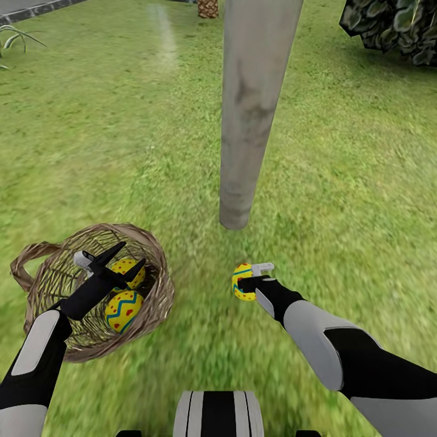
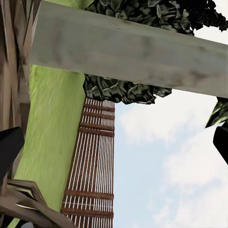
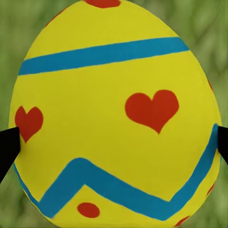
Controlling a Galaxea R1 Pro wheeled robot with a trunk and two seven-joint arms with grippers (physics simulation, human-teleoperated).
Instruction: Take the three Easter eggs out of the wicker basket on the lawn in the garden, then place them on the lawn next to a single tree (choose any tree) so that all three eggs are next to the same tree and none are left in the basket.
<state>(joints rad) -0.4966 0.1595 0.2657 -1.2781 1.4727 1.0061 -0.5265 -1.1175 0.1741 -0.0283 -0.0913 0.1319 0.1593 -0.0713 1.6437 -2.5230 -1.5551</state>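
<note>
On the lawn (image 1: 340, 200), head view: the pale grey trunk of the tree (image 1: 252, 109) rises just ahead of me, and the wicker basket (image 1: 155, 297) lies tipped on the grass to its near left. My left gripper (image 1: 130, 257) hangs over the basket's mouth with its two black fingers spread apart, grasping nothing; two Easter eggs (image 1: 123, 311) lie inside, one just beyond the other (image 1: 128, 268). My right gripper (image 1: 247, 279) is clenched on a third egg (image 1: 242, 284), which it holds near the foot of the trunk; whether that egg touches the grass I cannot tell. Left wrist view: the same trunk (image 2: 128, 47) crosses the picture with dark mottled leaves (image 2: 123, 90) behind it, a slatted brown fence (image 2: 92, 161), cloudy sky, and basket twigs (image 2: 21, 204) at one corner. Right wrist view: the held egg (image 3: 116, 114), yellow with blue bands and red hearts, sits between my black fingertips (image 3: 7, 149), pinched at both flanks.
</note>
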